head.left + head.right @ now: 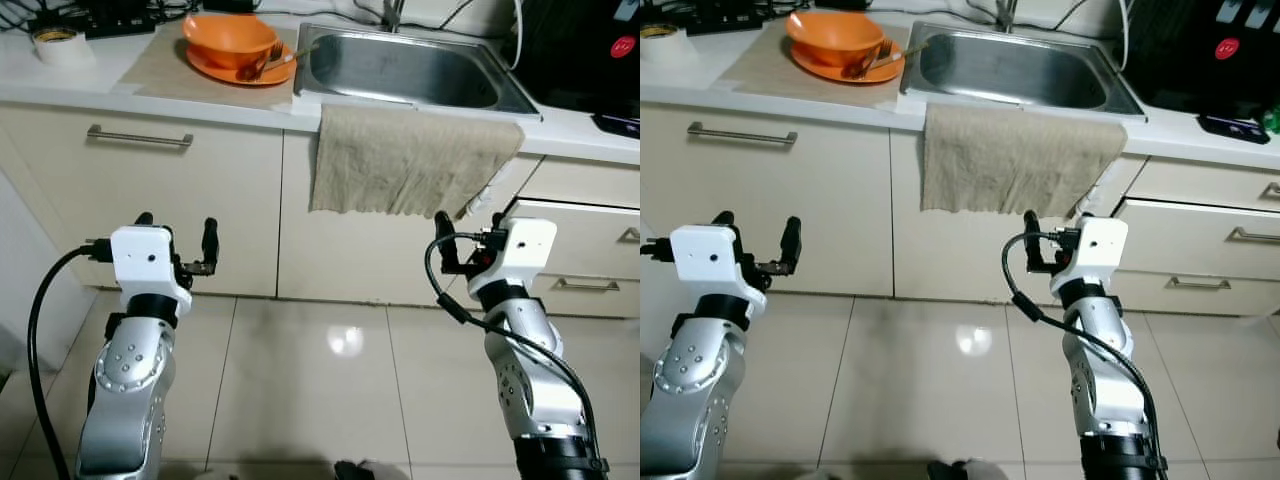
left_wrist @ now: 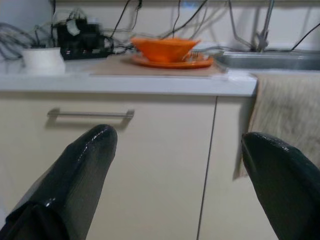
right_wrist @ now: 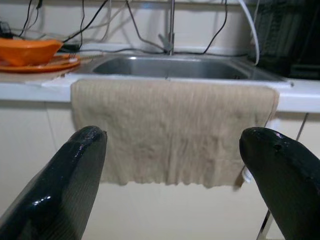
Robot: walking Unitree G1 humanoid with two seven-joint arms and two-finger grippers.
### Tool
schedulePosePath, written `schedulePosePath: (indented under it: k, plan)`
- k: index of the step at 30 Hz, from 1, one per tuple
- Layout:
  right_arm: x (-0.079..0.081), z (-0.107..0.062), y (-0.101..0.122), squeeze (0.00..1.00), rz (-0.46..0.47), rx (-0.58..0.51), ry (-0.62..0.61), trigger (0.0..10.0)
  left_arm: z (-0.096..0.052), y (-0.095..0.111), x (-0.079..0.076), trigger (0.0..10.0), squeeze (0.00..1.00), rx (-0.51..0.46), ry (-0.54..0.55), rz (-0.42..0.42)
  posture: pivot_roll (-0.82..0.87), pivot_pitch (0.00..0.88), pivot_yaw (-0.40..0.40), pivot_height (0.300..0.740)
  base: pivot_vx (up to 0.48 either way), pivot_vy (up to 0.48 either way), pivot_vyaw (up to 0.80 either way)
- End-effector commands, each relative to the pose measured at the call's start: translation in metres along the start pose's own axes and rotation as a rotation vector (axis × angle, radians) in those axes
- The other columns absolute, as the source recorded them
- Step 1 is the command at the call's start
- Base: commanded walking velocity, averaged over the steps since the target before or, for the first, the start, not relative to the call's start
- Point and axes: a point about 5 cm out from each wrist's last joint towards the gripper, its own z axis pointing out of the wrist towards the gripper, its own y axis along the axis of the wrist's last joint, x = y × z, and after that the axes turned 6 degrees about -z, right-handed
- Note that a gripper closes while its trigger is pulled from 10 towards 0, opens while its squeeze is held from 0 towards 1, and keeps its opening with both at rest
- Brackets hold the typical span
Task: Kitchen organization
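An orange bowl (image 1: 230,40) on an orange plate (image 1: 240,68) sits at the upper left of the frame, beside the sink (image 1: 405,70) with a beige towel (image 1: 410,160). Well below, left gripper (image 1: 176,240) and right gripper (image 1: 470,232) are both spread, empty.

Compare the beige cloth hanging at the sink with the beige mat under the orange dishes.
The cloth hangs down over the counter edge in front of the sink; the mat lies flat on the countertop. The cloth bears nothing, while the mat carries an orange bowl on an orange plate. The cloth's lower edge looks ragged; the mat's edges look straight. Both are a similar dull beige.
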Motion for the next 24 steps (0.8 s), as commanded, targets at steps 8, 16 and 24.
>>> schedulePosePath:
  k: [8,16,24]
  plan:
    - [-0.0025,0.0005,-0.0019,0.0,0.006,0.012,-0.011,10.0,0.001,0.0008,-0.0018,10.0,0.18,-0.009,-0.005,-0.005,-0.11,0.062,-0.091,0.74,0.332,0.0,0.0]
    - [-0.0012,0.0026,-0.0004,0.0,0.001,0.009,0.004,10.0,0.0011,0.0019,-0.0026,10.0,0.18,-0.017,-0.01,-0.005,-0.11,0.07,-0.101,0.74,0.344,0.0,0.0]
    - [0.0021,0.0003,0.0035,0.0,-0.017,-0.009,0.042,10.0,-0.0039,0.0009,-0.0022,10.0,0.16,-0.015,0.006,-0.012,-0.12,0.104,-0.116,0.74,0.371,0.0,0.0]
